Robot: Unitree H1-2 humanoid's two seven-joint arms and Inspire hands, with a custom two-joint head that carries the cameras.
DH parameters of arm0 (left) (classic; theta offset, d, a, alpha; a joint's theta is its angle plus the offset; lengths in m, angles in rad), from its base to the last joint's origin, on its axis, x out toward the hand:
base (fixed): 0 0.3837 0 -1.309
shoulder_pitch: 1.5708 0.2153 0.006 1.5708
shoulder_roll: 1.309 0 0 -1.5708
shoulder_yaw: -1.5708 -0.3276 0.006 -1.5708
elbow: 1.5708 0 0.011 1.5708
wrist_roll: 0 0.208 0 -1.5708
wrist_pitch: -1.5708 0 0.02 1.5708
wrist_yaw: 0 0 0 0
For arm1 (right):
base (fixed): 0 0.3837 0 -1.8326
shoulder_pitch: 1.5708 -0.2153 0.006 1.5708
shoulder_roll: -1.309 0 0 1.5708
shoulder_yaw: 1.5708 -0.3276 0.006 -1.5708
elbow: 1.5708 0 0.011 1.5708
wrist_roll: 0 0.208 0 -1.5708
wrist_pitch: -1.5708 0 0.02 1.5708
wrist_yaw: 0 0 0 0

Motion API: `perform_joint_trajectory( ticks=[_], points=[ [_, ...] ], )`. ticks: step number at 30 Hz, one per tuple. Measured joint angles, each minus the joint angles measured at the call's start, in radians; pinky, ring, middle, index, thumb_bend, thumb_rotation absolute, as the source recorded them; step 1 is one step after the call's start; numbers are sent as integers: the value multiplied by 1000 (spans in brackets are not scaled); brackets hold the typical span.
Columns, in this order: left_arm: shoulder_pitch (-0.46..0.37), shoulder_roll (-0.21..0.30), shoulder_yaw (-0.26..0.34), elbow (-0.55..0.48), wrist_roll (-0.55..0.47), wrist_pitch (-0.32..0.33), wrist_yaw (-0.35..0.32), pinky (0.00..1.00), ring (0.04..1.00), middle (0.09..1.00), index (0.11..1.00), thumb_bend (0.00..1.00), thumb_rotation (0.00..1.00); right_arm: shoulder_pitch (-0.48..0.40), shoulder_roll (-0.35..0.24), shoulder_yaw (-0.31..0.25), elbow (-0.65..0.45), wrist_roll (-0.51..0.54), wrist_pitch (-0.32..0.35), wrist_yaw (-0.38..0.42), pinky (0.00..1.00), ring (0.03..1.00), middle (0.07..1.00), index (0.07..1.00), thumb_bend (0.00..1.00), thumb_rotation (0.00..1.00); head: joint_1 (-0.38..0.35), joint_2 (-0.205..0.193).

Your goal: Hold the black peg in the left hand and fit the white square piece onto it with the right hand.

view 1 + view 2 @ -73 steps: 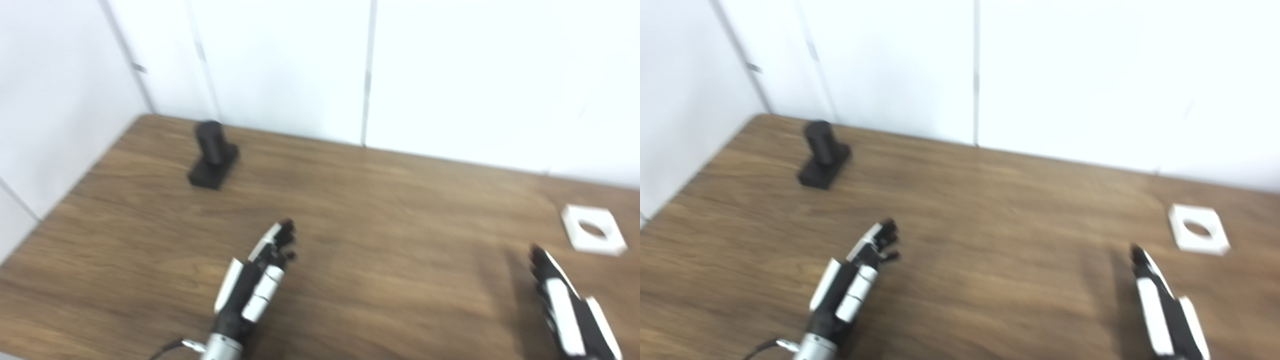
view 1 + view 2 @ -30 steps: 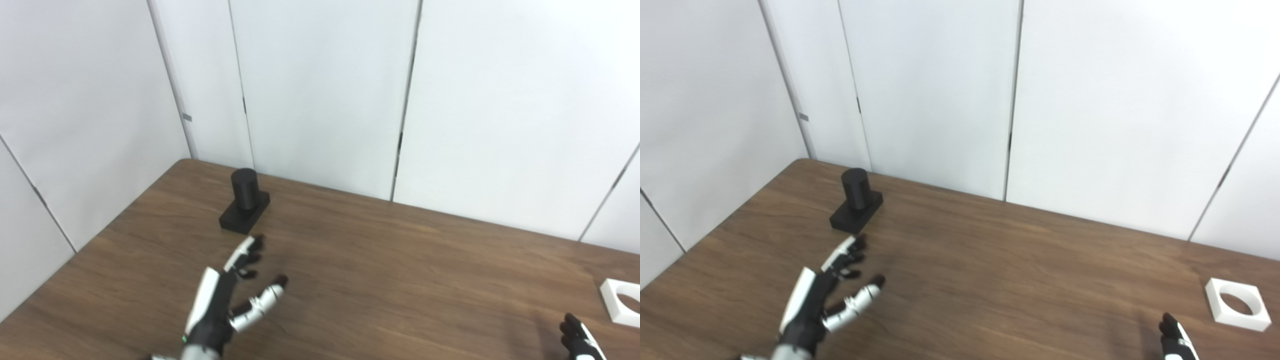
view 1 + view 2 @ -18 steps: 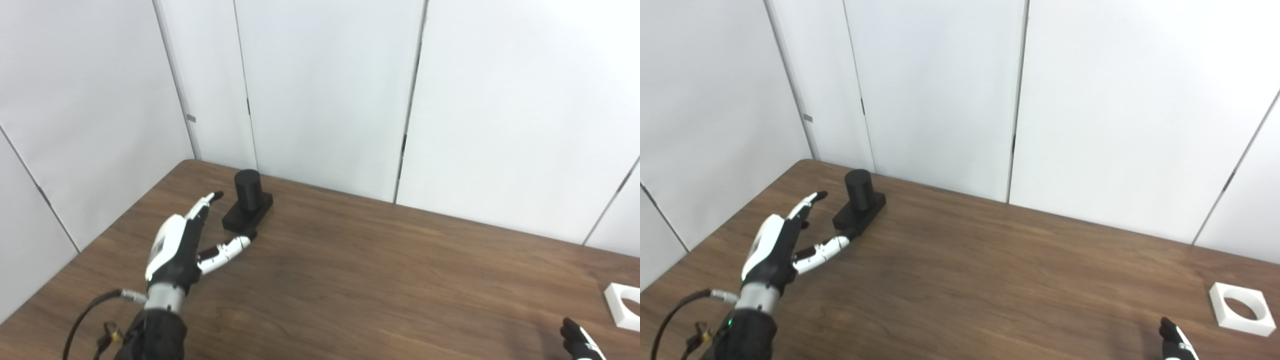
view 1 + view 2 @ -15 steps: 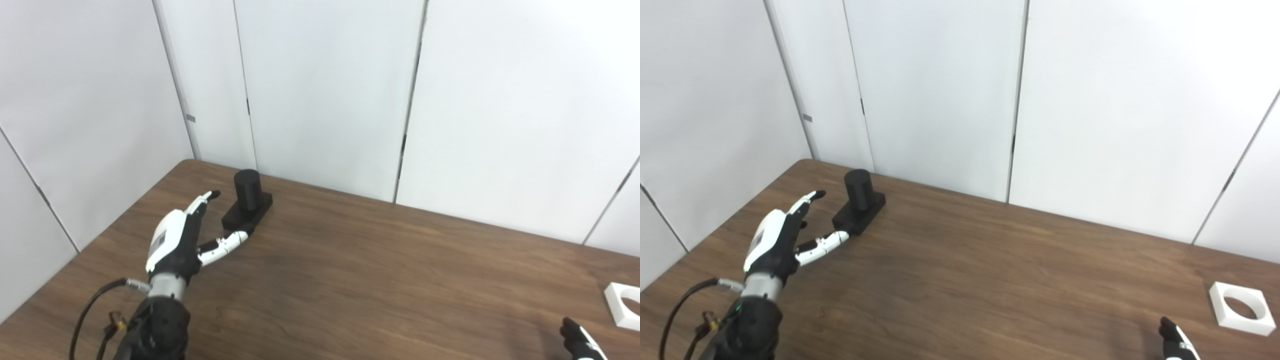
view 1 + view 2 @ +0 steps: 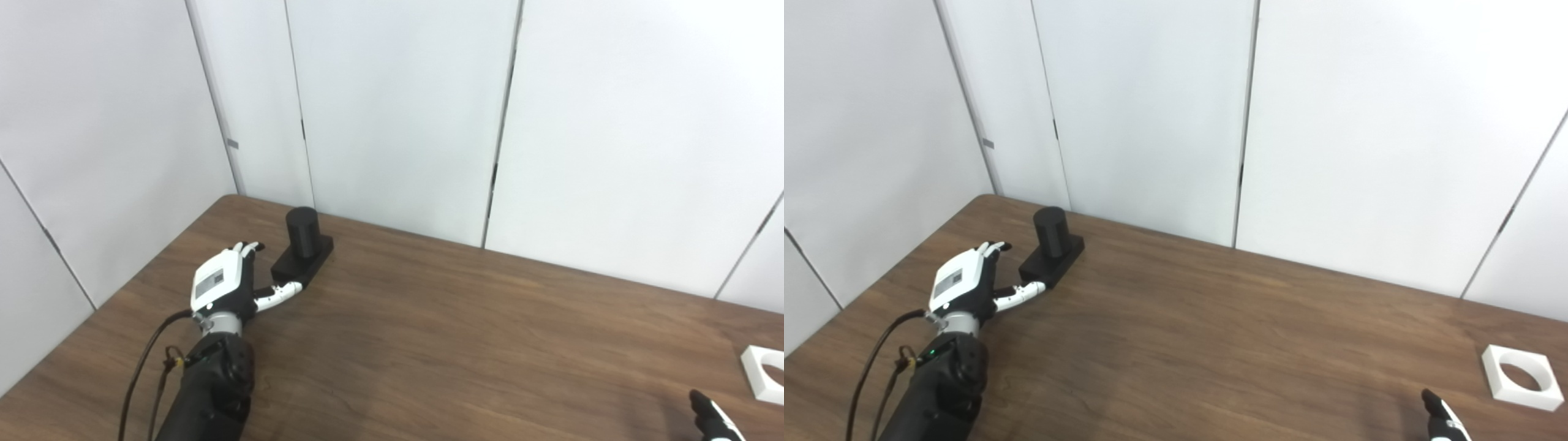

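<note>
The table [image 5: 465, 343] is bare wood between the black peg [image 5: 303, 245] at its far left and the white square piece [image 5: 1518, 376] at its right edge, well apart. The wall panels [image 5: 398, 110] stand close behind the peg. The left hand [image 5: 229, 285], fingers spread, occupies the near-left side of the peg's base. The peg's right side is unobstructed.

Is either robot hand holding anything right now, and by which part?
Nothing is held. The left hand is open beside the black peg; the white square piece lies untouched, and only the right hand's tips show.
</note>
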Motion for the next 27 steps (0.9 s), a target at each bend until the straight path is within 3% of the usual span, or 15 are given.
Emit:
perform_joint_trajectory(
  ticks=[10, 17, 27],
  points=[
    [-41, 8, -46, 110, 79, -1, 4, 1000, 1000, 993, 914, 1000, 831, 2, -1, -3, 16, 37, -30, 0, 996, 971, 963, 932, 329, 1000, -5, 8],
    [-68, 5, -46, 154, 93, -1, 9, 1000, 992, 981, 907, 1000, 831, 2, -2, -2, 33, 33, -62, 0, 988, 963, 955, 927, 353, 1000, -8, 14],
    [-123, -15, -39, 277, 103, -1, 67, 997, 973, 963, 891, 965, 806, 3, -3, -2, 33, 40, -63, 6, 1000, 975, 963, 930, 370, 1000, -9, 20]
  ],
)
